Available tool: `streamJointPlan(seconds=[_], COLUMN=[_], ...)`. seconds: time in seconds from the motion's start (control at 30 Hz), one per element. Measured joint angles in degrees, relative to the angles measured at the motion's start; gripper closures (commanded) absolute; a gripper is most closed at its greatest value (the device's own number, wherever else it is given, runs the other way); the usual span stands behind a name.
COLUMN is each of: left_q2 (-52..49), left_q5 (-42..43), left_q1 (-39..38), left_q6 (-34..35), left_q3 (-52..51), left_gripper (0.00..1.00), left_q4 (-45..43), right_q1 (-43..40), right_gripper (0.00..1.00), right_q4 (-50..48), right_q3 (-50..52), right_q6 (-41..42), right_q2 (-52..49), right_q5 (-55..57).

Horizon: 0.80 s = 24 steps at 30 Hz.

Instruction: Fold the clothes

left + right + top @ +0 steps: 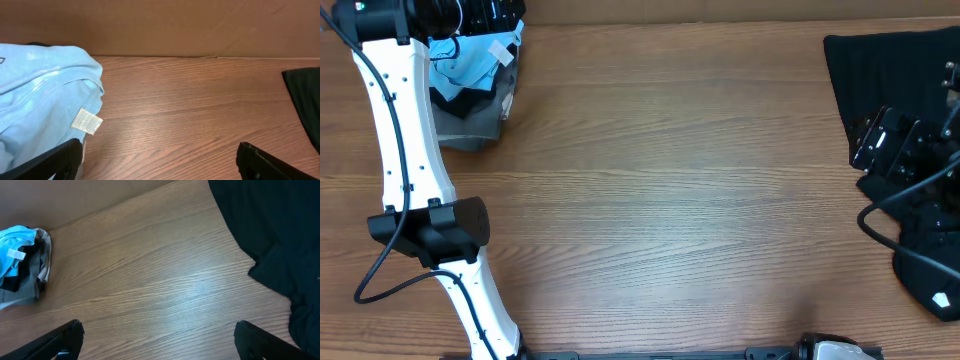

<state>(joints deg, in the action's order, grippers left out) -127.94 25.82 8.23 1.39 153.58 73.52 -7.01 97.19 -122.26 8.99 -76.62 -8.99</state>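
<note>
A light blue T-shirt [470,62] lies bunched in a grey bin [470,125] at the table's far left corner, with dark cloth under it. In the left wrist view the shirt [40,95] fills the left side and shows a white tag [86,121]. My left gripper [157,161] hovers just right of it, open and empty. It shows as dark hardware above the bin [485,15] from overhead. A large black garment [895,75] is spread at the right edge. My right gripper [157,339] is open over bare wood beside its left hem [270,235].
A brown wall [160,25] runs along the table's far edge. The white left arm [405,150] stretches along the left side, with its cable looping out. The right arm's black body and cables [910,190] lie over the black garment. Wood table [670,180] spans between the two garments.
</note>
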Motion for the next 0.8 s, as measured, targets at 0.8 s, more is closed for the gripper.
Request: streamJointPlan(seconds=[0.8], left_q2=[0.0], left_q5=[-0.9], left_q1=[0.0], left_q6=[0.0], left_q3=[0.0], left_gripper=[0.00], left_q4=[0.0], right_q1=[5.3], right_gripper=[0.00], right_q4=[-52.5], right_q3=[42.1], right_q6=[-4.1], right_q2=[20.1], right_q5=[0.2])
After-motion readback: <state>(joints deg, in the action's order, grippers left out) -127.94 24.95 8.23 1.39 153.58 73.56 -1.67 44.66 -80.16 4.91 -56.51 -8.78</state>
